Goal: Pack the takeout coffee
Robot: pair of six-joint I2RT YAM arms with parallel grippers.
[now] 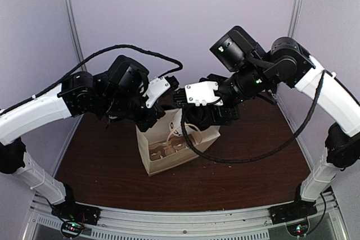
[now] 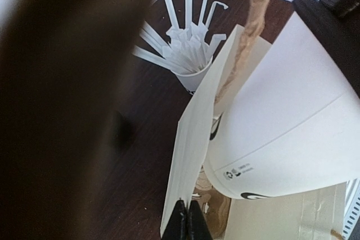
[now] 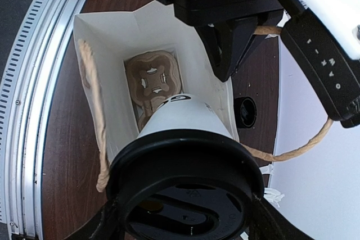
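The takeout coffee [image 3: 183, 122], a white cup with a black dome lid [image 3: 185, 195], hangs tilted over the mouth of a white paper bag [image 3: 107, 32], base pointing in. My right gripper [image 3: 183, 220] is shut on it at the lid, one finger [image 3: 93, 226] on each side. A brown cardboard carrier [image 3: 152, 80] lies at the bag's bottom. My left gripper [image 2: 188, 220] is shut on the bag's upper wall edge [image 2: 197, 139], with the cup's white side [image 2: 292, 116] just beside it. From above, the bag [image 1: 169, 153] stands mid-table and the right gripper [image 1: 198, 117] hides part of the cup.
A lidless white cup of long white straws [image 2: 188, 54] stands on the dark wood table behind the bag. The bag's twine handles [image 3: 93, 111] hang loose on both sides. A small black round object [image 3: 244, 111] sits on the table by the bag. The left arm [image 3: 225, 4] reaches over the bag's far side.
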